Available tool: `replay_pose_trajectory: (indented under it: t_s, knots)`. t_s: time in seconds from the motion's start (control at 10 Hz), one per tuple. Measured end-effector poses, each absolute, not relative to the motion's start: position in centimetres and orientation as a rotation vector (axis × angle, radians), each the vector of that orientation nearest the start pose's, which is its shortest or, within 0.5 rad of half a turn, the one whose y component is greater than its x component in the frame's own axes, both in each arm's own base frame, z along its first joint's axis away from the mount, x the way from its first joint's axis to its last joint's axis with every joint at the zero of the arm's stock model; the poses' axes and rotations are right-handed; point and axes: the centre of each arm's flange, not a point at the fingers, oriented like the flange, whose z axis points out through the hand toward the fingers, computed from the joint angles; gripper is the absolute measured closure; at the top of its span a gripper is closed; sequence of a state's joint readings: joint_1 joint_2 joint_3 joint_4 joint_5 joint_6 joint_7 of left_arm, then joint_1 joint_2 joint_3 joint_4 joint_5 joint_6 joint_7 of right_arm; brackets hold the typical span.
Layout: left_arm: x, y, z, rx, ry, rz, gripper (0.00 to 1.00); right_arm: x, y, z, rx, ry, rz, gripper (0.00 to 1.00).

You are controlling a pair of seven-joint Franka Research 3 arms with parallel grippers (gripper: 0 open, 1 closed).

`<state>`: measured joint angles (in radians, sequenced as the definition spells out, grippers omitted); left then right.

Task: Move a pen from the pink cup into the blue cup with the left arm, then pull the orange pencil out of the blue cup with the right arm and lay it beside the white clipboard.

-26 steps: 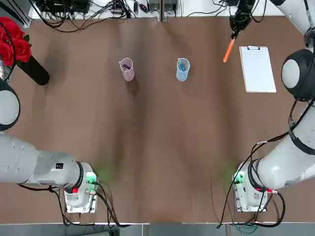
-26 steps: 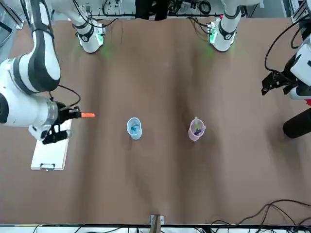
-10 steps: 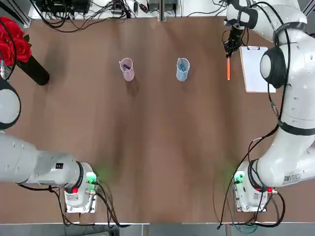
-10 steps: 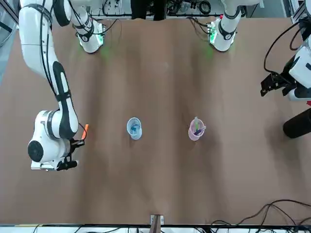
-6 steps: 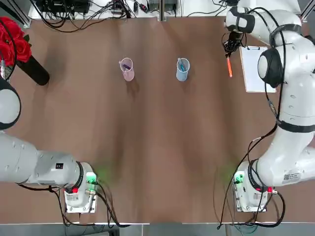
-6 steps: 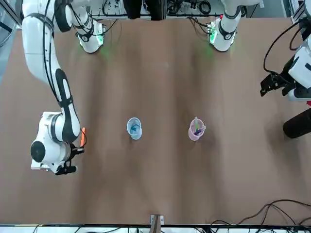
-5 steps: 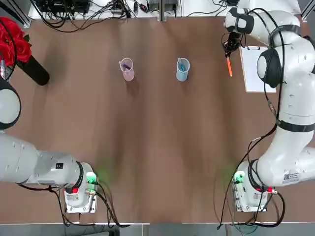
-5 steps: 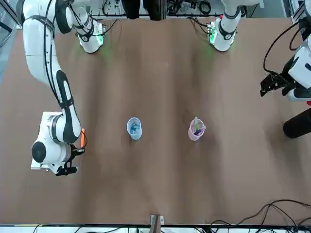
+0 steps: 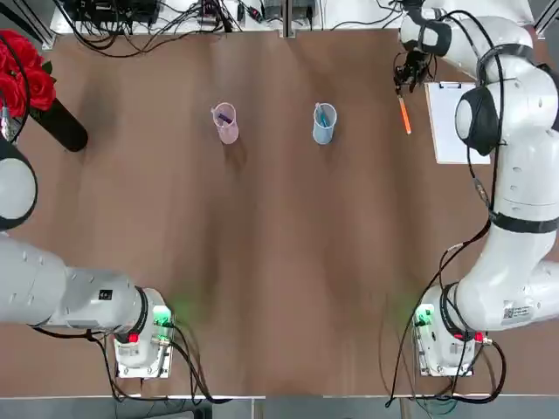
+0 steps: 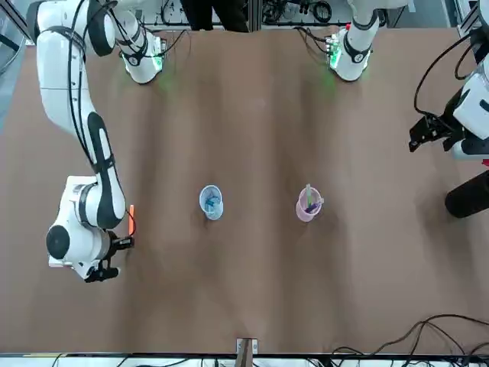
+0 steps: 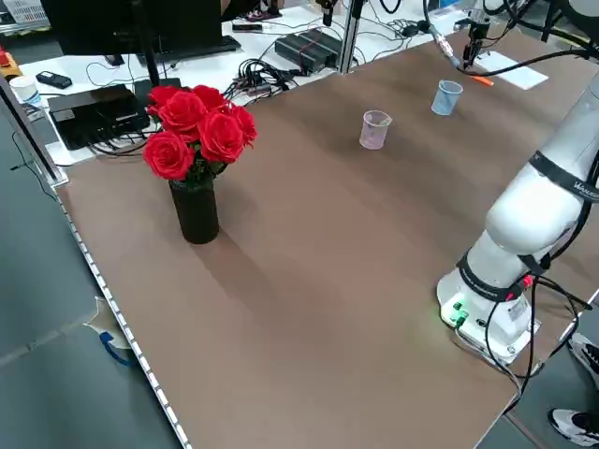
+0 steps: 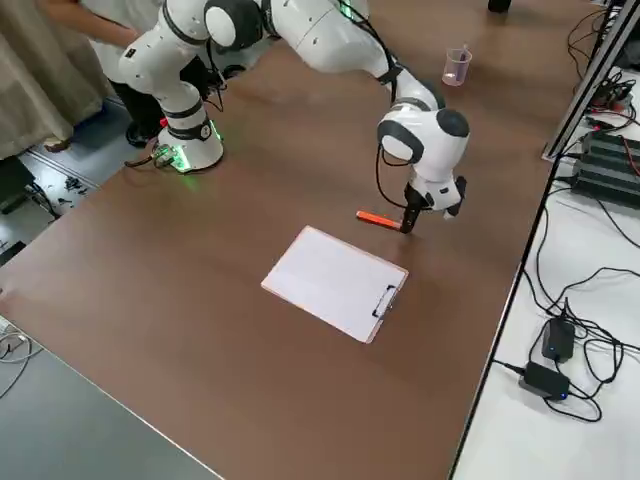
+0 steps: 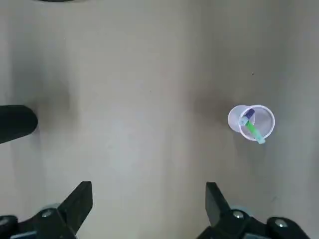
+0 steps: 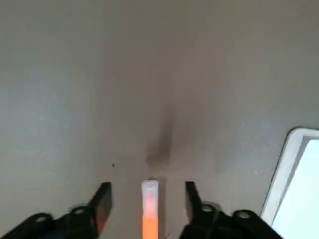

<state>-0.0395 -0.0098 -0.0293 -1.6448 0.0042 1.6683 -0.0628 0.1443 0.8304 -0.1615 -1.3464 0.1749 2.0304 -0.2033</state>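
Observation:
The orange pencil (image 9: 404, 115) lies flat on the table just left of the white clipboard (image 9: 454, 122). My right gripper (image 14: 147, 186) stands low over the pencil's far end, open, with a gap between each finger and the pencil (image 14: 148, 211). The blue cup (image 9: 324, 123) holds a blue pen. The pink cup (image 9: 226, 122) holds a green and a purple pen. My left gripper (image 10: 426, 131) hangs open and empty above the table's left side, well away from the pink cup (image 13: 251, 122).
A black vase of red roses (image 11: 197, 178) stands at the table's far left. Cables and power gear (image 9: 157, 13) lie along the back edge. Both arm bases (image 9: 140, 336) sit at the near edge.
My right gripper brought the orange pencil down beside the clipboard, laid it flat, and opened its fingers off it. The left arm has not moved.

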Motion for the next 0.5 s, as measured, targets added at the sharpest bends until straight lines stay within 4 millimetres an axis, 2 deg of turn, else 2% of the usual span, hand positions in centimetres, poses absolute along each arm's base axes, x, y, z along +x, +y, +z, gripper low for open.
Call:
replay_pose_trajectory:
  t_s: [0.1,0.2,0.4,0.5]
  knots:
    - [55.9,-3.9,60.2,-3.139,0.012,-0.050,0.00,72.5,2.2,24.9,-3.076,-0.221,0.211,0.10]
    - [55.9,-3.9,60.2,-3.139,0.012,-0.047,0.00,72.5,1.8,29.5,-3.077,-0.202,0.188,0.00]
    - [55.9,-3.9,60.1,-3.139,0.014,-0.045,0.00,70.8,-0.7,41.8,-3.086,-0.132,0.086,0.00]
    - [55.9,-4.0,60.1,-3.139,0.015,-0.045,0.00,69.5,-1.9,47.1,-3.086,-0.103,0.018,0.00]
